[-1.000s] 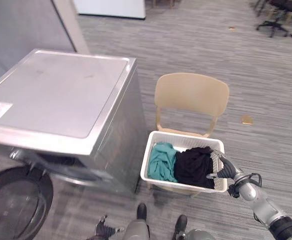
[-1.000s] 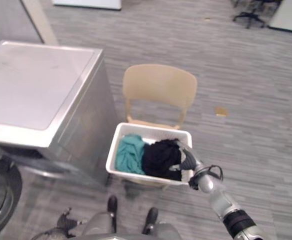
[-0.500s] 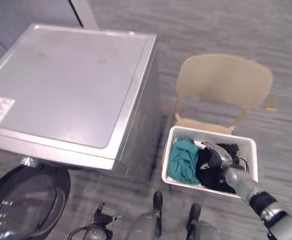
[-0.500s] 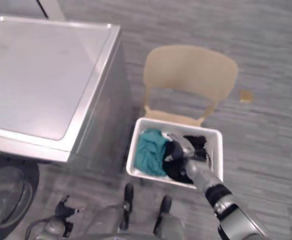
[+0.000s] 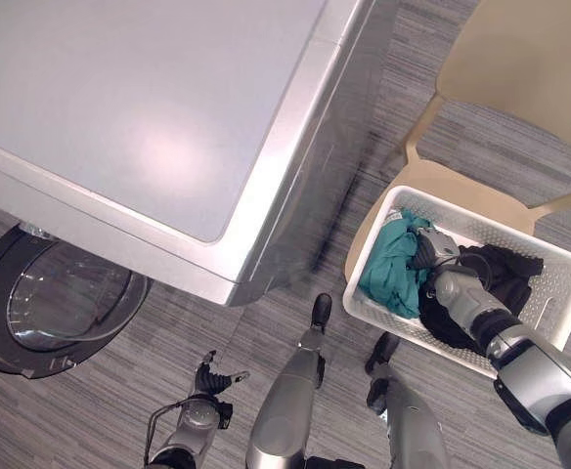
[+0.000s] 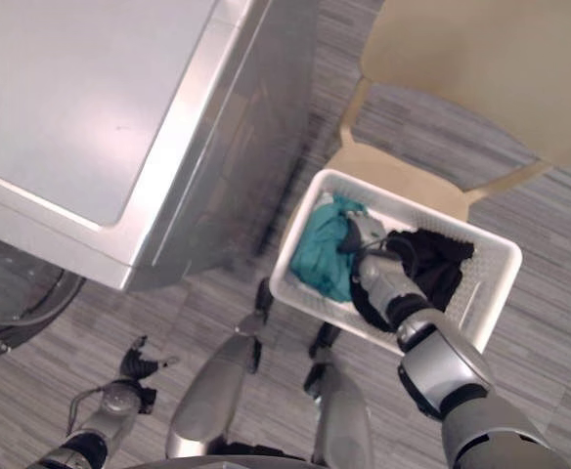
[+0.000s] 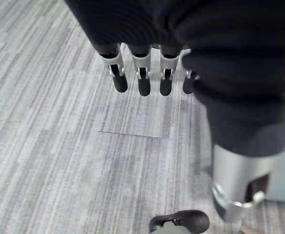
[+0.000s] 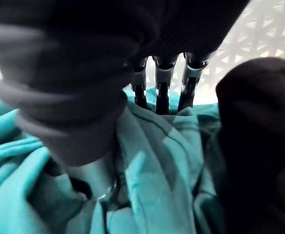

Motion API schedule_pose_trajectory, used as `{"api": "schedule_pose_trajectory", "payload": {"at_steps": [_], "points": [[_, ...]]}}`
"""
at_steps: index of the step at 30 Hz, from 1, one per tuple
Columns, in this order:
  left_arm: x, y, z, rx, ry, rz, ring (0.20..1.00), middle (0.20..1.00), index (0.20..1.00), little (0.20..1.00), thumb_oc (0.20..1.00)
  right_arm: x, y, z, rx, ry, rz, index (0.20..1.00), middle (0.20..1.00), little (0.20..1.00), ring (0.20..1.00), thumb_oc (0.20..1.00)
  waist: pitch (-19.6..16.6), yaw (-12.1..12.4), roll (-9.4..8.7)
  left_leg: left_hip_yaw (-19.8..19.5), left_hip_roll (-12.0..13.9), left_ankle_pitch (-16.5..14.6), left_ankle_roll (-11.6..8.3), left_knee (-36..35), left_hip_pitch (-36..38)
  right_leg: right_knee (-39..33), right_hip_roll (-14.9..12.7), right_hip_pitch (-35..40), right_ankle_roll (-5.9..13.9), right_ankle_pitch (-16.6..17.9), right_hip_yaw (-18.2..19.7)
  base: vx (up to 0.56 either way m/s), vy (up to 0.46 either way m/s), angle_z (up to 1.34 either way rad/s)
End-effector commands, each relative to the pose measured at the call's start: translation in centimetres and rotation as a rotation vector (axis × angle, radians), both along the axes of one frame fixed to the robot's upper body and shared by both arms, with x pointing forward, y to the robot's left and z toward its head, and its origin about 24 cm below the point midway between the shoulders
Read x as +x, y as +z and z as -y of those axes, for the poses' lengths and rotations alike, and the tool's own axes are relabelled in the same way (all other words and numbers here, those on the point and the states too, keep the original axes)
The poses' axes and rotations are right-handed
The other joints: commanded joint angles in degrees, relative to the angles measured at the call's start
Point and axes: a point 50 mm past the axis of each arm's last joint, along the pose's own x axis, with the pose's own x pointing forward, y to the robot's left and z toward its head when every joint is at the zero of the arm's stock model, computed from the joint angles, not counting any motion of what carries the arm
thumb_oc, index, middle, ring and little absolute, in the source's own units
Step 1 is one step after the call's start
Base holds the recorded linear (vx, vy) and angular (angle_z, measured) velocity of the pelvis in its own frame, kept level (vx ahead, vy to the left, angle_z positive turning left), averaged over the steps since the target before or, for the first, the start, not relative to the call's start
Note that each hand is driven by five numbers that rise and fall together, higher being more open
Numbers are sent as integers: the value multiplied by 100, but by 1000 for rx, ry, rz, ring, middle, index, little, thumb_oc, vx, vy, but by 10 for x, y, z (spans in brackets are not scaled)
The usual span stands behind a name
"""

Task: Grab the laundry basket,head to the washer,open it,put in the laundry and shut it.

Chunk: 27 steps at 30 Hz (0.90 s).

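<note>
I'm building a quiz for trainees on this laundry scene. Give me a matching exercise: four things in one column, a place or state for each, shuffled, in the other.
Things:
1. teal cloth
2. washer door
3. laundry basket
4. left hand

Places or states:
A. swung open
B. resting on the tan chair
C. under the right hand, in the basket
D. hanging over the carpet, fingers straight

Pairs: 1-C, 2-A, 3-B, 4-D
</note>
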Motion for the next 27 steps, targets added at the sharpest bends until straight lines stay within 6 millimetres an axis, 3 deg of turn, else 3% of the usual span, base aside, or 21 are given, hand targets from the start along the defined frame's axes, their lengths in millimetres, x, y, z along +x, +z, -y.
{"api": "schedule_pose_trajectory", "payload": {"at_steps": [1,3,8,11,12,18,21,22,23,25,26,27], "points": [[-15,-3,-16,23,47,-28,1000,1000,1000,1000,1000,-13,-17,-10,117,31,-33,200,200,200,200,200,-282,103,-215,248,160,-537,-261,337,-77,51,-445,-101,421,-100,465,0,0,0],[-18,-5,-16,18,51,-43,1000,1000,1000,1000,1000,-22,-13,-22,283,66,6,200,200,200,200,200,-360,7,-305,276,179,-600,-245,285,116,-57,-425,90,436,-95,507,0,0,0],[-25,-8,-15,-4,72,-63,1000,1000,1000,1000,1000,-39,-1,-24,530,94,84,200,200,200,200,200,-583,-206,-425,376,201,-654,-223,93,558,-176,-411,435,474,-81,555,48,21,-8],[-33,-11,-15,-15,80,-82,1000,1000,1000,1000,1000,-52,16,-19,667,133,155,200,200,200,200,200,-825,-397,-495,451,187,-689,-183,-48,895,-235,-421,702,512,-89,573,91,67,-13],[-39,-12,-15,-23,86,-84,1000,1000,1000,1000,1000,-61,29,-17,776,177,201,200,200,200,200,200,-937,-504,-534,514,165,-768,-153,-75,1143,-224,-423,876,543,-116,622,63,77,-20],[-46,-10,-12,-43,74,-71,1000,1000,1000,1000,1000,-89,51,-20,1028,303,256,200,200,200,200,200,-1272,-746,-543,770,164,-858,-76,-241,1759,-207,-393,1178,648,-54,826,15,76,-29],[-40,-3,-13,-44,53,-32,1000,1000,1000,1000,1000,-97,53,-21,1121,336,264,200,200,200,200,200,-1250,-769,-505,755,210,-779,-73,-241,1764,146,-336,1154,633,-194,948,-177,-11,-11],[-27,10,-17,-31,34,37,1000,1000,1000,1000,1000,-103,59,-23,1204,365,289,200,200,200,200,200,-1192,-786,-444,673,296,-606,-84,-141,1594,969,-39,1118,540,-508,1224,-299,-75,-1],[-22,16,-19,-33,32,74,1000,1000,1000,1000,1000,-105,61,-24,1224,384,297,200,200,200,200,200,-1203,-765,-429,628,302,-551,-82,-95,1543,1298,122,1157,504,-674,1329,-390,-137,24],[-18,22,-20,-38,35,110,1000,1000,1000,1000,1000,-106,66,-26,1239,407,313,200,200,200,200,200,-1273,-723,-420,579,309,-491,-99,-74,1460,1467,289,1227,477,-752,1433,-206,-136,58],[-16,28,-22,-36,48,150,1000,1000,1000,1000,1000,-107,71,-29,1236,423,345,200,200,200,200,200,-1318,-640,-459,491,271,-394,-117,-61,1321,1626,500,1393,474,-856,1616,-212,-193,59],[-13,38,-18,-62,30,211,1000,1000,1000,1000,1000,-106,72,-35,1227,451,312,200,200,200,200,200,-1331,-510,-502,436,236,-340,-162,-69,1252,1428,562,1573,261,-1063,1648,-316,-321,47]]}}
